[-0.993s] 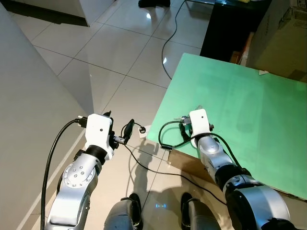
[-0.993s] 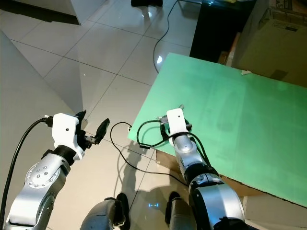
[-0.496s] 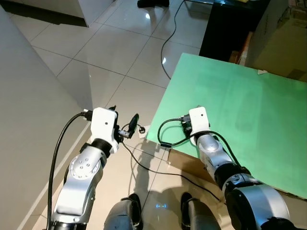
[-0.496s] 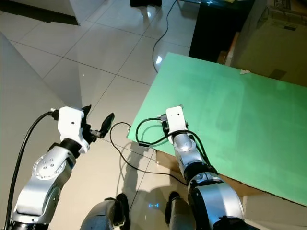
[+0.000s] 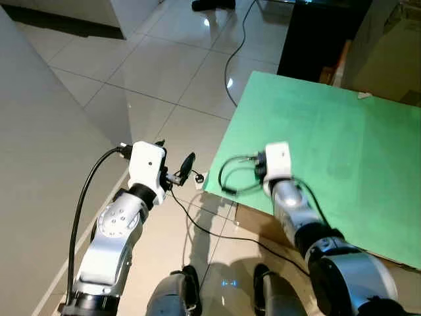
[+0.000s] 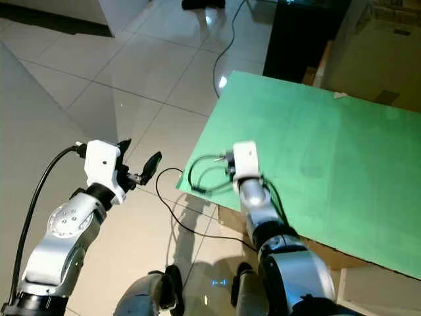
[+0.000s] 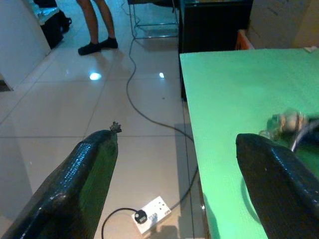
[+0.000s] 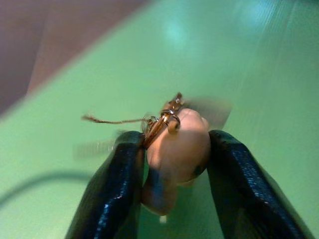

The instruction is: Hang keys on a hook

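The right gripper (image 8: 174, 164) clamped the keys (image 8: 174, 144) by their pale fob, low over the green table (image 5: 342, 138) at center frame. The left gripper (image 5: 176, 170) hung spread, empty, above the tiled floor (image 5: 164, 66).

We see a plain green table (image 5: 342, 151), glossy pale tiles on the floor (image 5: 151, 72), black fingers (image 8: 112, 194) and a peach keyring charm (image 8: 177, 147) with brassy rings.
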